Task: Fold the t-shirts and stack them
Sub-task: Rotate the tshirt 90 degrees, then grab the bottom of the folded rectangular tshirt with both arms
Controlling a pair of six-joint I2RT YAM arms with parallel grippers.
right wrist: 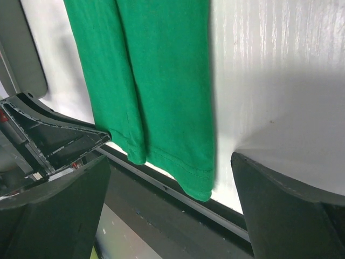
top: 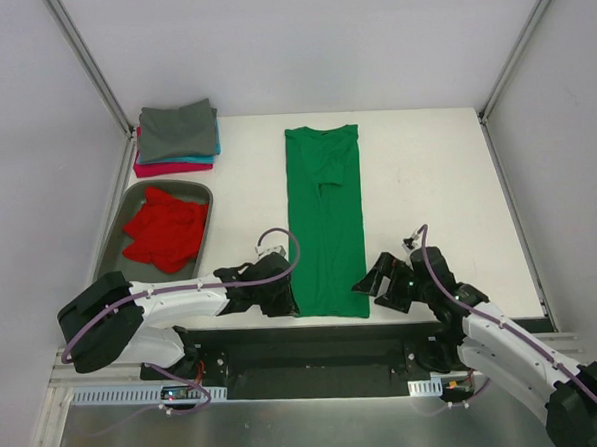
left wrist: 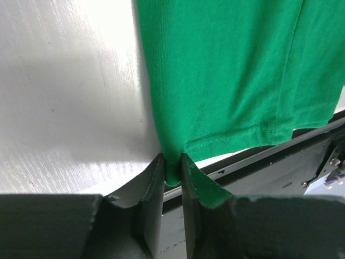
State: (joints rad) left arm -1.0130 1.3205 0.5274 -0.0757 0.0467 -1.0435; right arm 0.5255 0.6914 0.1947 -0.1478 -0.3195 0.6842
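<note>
The bright green t-shirt (top: pixel 325 217) lies flat on the white table, folded into a long narrow strip, collar at the far end. My left gripper (top: pixel 283 302) is shut on the strip's near left hem corner (left wrist: pixel 172 174). My right gripper (top: pixel 375 283) is open beside the near right hem corner (right wrist: pixel 198 186), its fingers wide apart on either side of it and not touching the cloth. A crumpled red t-shirt (top: pixel 166 228) lies in the grey tray (top: pixel 201 192). Folded grey, teal and pink-magenta t-shirts form a stack (top: pixel 178 136) at the far left.
The green hem reaches the table's near edge (top: pixel 384 321), with the dark base rail just below it. Frame posts rise at the far corners (top: pixel 90 64). Bare white table (top: pixel 427 187) lies right of the green shirt.
</note>
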